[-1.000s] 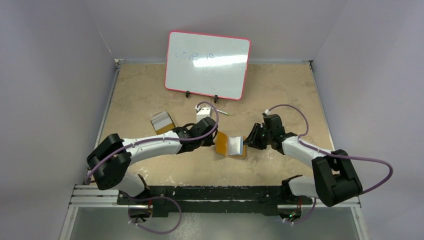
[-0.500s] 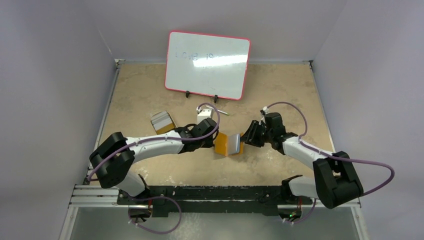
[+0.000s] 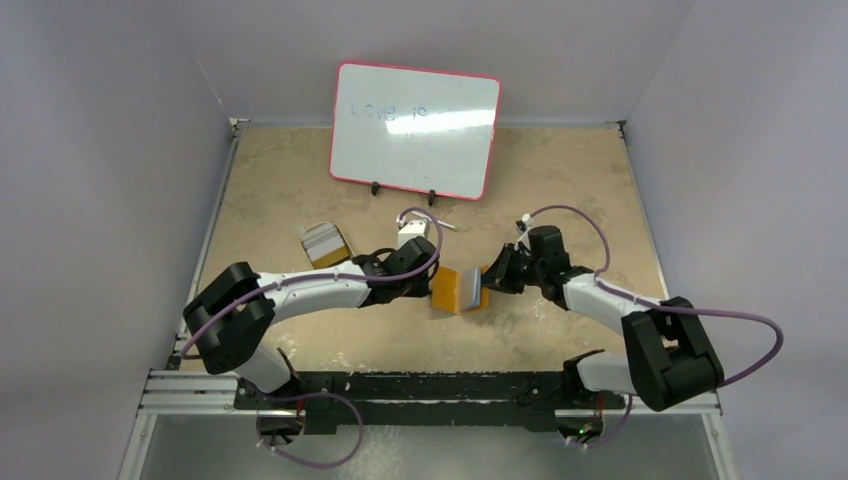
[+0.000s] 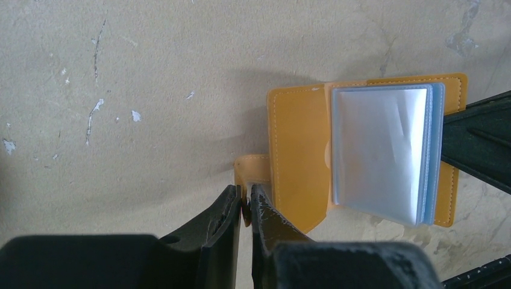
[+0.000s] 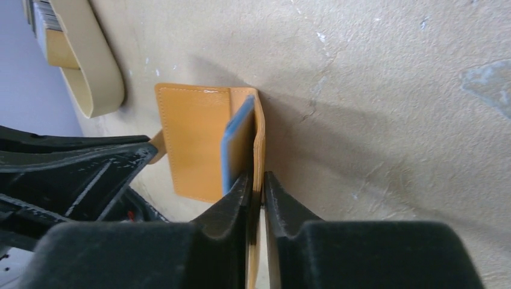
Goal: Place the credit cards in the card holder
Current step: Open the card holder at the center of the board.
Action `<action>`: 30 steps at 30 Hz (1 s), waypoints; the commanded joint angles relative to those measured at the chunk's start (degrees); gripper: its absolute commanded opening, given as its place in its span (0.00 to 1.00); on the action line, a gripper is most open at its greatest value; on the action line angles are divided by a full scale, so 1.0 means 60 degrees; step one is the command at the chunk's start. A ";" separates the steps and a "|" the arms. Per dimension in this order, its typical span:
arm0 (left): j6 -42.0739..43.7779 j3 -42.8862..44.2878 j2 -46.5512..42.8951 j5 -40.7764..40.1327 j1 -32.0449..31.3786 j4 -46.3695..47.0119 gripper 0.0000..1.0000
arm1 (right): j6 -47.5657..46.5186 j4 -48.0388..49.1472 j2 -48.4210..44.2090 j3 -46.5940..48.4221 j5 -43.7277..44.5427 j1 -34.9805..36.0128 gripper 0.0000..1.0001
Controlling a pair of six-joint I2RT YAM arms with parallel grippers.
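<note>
At the near edge of the desk (image 3: 560, 180) a metal rail (image 3: 200, 395) holds the two arm bases. Both arms reach in to the middle of the desk, where the card holder (image 3: 452, 288) lies open like a small book. It is orange-tan, smooth like leather, with a neat line of stitches round its edge.

Inside is a stack of clear plastic sleeves (image 4: 382, 150). They look pale blue and shiny. A little snap tab (image 4: 252, 167) sticks out of the side nearer the left edge.

The left gripper (image 4: 246, 201) has its black jaws almost pressed together, pinching that tab. The right gripper (image 5: 257, 183) has its jaws tight on the other cover and holds it up on its edge. The left cover is tilted up off the desk.

The desk top is sandy tan and rough, with white chips, thin scratches and a few grey smudges. Plain pale grey walls stand on three sides.

A bit further back, toward the left edge, sits an oval tan dish (image 5: 99, 78) with a smooth rounded rim. The credit cards (image 3: 320, 237) seem to lie in it as a flat stack, pale and striped on top. They are too small to tell more. The left arm lies between the dish and the near edge.

At the far edge a whiteboard (image 3: 415, 130) with a red rim leans on small black feet. It has faint writing and a bright glare.
</note>
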 commanded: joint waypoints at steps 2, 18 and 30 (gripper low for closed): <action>0.0054 0.0218 -0.0158 0.0119 -0.0056 0.0202 0.13 | 0.0157 0.0295 -0.0356 0.0038 -0.0527 0.0026 0.05; -0.0447 -0.0188 -0.1538 0.2431 0.0300 0.1813 0.50 | 0.0085 -0.1554 -0.1115 0.0733 0.0391 0.0029 0.00; 0.0256 -0.0184 -0.0420 0.2577 0.0323 0.2318 0.63 | 0.0179 -0.1416 -0.1127 0.0593 0.0223 0.0028 0.00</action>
